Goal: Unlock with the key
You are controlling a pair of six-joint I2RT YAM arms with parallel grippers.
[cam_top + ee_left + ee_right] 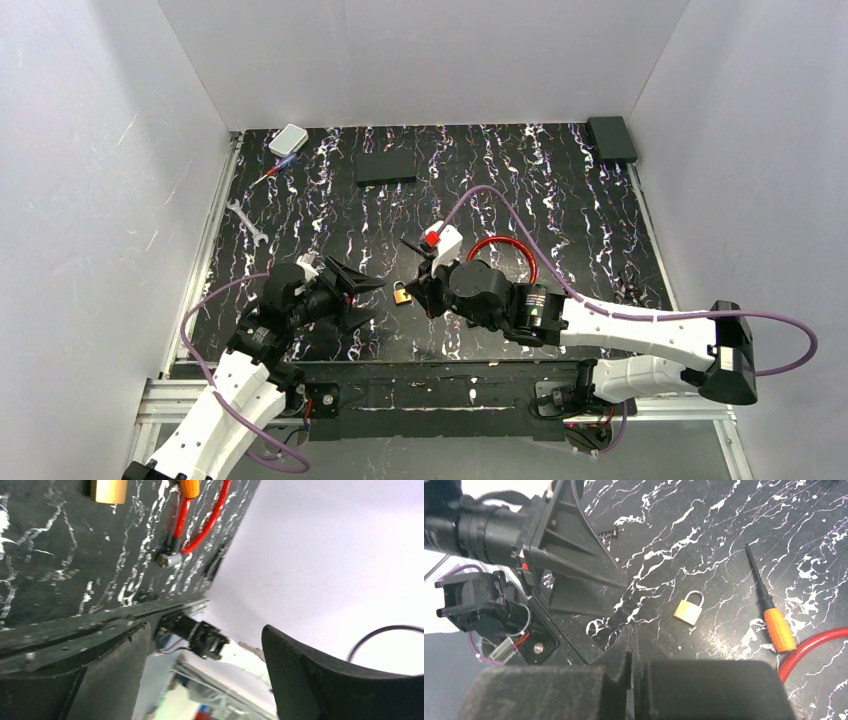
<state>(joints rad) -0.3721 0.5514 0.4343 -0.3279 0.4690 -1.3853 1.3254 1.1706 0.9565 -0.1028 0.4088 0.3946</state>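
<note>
The small brass padlock (401, 293) lies flat on the black marbled table, between the two grippers. It also shows in the right wrist view (688, 610) and at the top edge of the left wrist view (110, 490). A screwdriver (774, 620), with an orange body and a thin black rod, lies on the table to the right of the padlock; only its orange end shows in the left wrist view (190, 486). In the top view only its black rod (410, 246) shows. My left gripper (365, 300) (206, 630) is open and empty, just left of the padlock. My right gripper (425, 290) (631, 630) is shut and empty, just right of it.
A red cable loop (505, 255) lies behind the right gripper. A silver wrench (245, 222), a small screwdriver (272, 172) and a white box (288, 138) are at the far left. A flat black block (385, 167) and a black box (611, 137) are at the back.
</note>
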